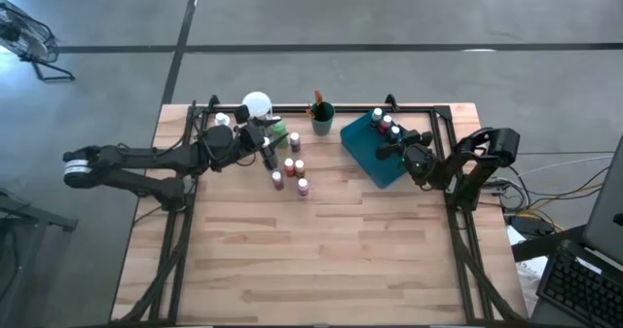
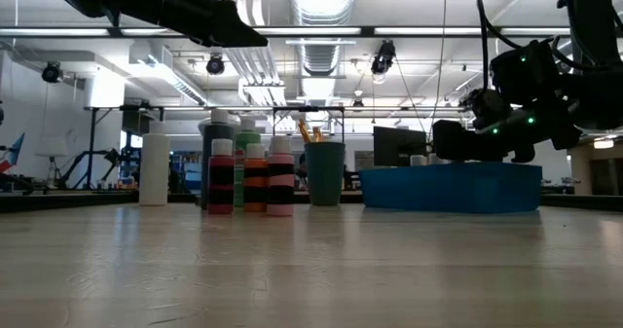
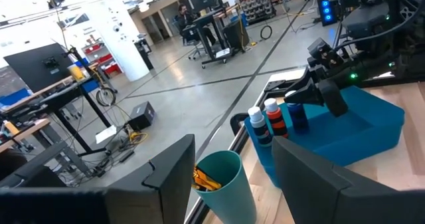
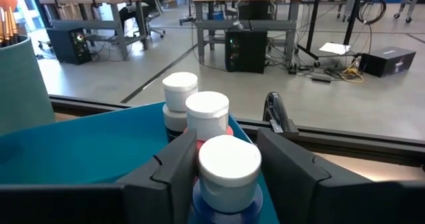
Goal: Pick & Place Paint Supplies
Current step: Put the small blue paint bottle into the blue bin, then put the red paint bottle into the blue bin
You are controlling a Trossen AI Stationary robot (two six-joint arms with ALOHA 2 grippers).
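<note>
3 bottles (image 4: 229, 165) in teal tray (image 1: 375, 153)

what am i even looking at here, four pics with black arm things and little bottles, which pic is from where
It is a robot with two dark arms at a wooden table, each ending in a two-finger gripper. One picture looks straight down from above, one looks level across the tabletop, and the other two come from a camera on each wrist.

On the table are loose white-capped paint bottles, a teal cup of brushes and a teal tray holding three bottles.

The right gripper is over the tray, its fingers on either side of the nearest bottle. The left gripper is open and empty, near the cup.
</note>
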